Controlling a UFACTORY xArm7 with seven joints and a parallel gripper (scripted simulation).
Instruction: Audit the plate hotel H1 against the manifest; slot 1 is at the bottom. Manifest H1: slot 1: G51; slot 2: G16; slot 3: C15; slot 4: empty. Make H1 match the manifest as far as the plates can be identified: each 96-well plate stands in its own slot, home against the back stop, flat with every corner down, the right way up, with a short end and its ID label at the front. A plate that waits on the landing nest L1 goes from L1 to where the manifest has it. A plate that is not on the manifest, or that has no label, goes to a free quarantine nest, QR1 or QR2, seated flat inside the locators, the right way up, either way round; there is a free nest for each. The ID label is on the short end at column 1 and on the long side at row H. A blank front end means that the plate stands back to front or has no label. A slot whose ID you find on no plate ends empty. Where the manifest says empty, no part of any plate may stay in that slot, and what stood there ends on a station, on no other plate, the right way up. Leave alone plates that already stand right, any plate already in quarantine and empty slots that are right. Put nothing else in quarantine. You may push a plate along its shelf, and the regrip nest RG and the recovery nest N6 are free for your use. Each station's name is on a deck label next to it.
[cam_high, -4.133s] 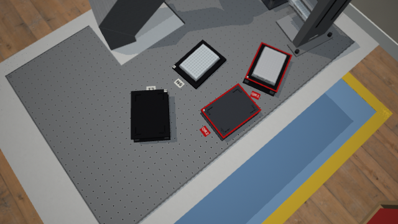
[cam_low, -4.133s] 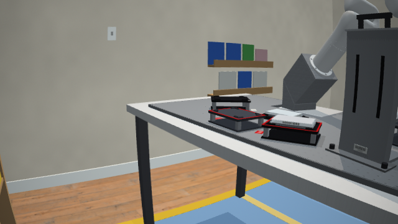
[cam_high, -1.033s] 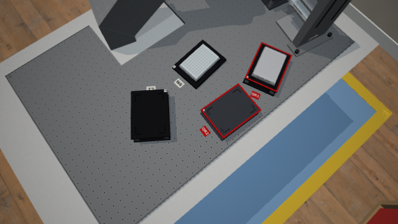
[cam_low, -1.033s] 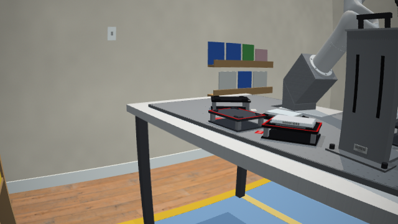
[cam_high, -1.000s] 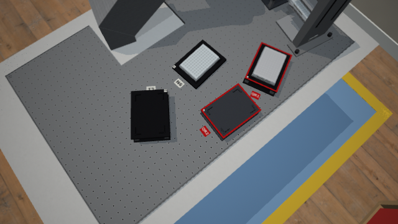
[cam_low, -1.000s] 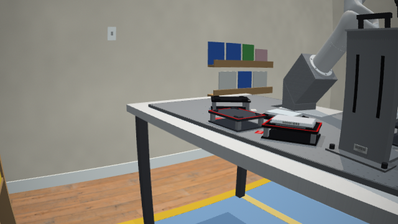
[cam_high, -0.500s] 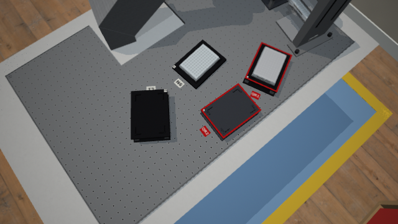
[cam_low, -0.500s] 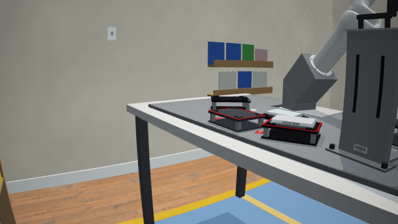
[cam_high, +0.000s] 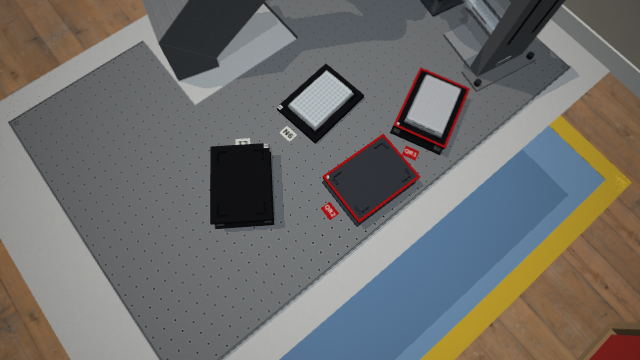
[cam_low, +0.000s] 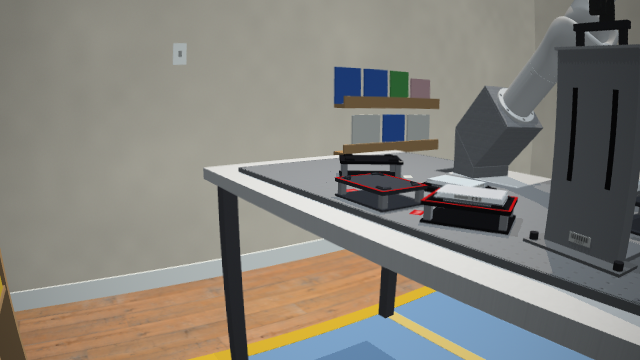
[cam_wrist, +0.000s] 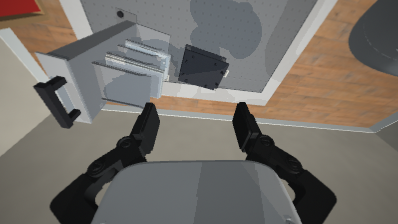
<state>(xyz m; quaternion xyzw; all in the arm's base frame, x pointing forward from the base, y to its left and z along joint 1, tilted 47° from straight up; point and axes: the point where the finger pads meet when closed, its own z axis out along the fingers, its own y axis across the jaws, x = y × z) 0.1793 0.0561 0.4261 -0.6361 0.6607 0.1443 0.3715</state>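
Note:
My gripper (cam_wrist: 196, 111) is open and empty, high above the deck, and shows in the wrist view and at the top right edge of the exterior view. The grey plate hotel H1 (cam_wrist: 75, 75) (cam_low: 595, 150) (cam_high: 505, 35) lies below and to the left of the fingers, its handle (cam_wrist: 55, 102) on top. Pale plates (cam_wrist: 132, 60) show on its shelves; I cannot read their labels. A white plate (cam_high: 432, 106) (cam_low: 472, 195) sits in the red-edged nest QR1 (cam_high: 462, 115). Another white plate (cam_high: 320, 101) (cam_low: 452, 180) sits on nest N6 (cam_high: 350, 102). The red-edged nest QR2 (cam_high: 372, 177) (cam_low: 380, 182) holds nothing.
A black nest (cam_high: 241, 184) (cam_low: 370, 160) stands bare at the left of the deck. A black nest (cam_wrist: 204, 66) lies in front of the hotel in the wrist view. The arm's grey base (cam_high: 200, 35) (cam_low: 492, 132) stands at the back.

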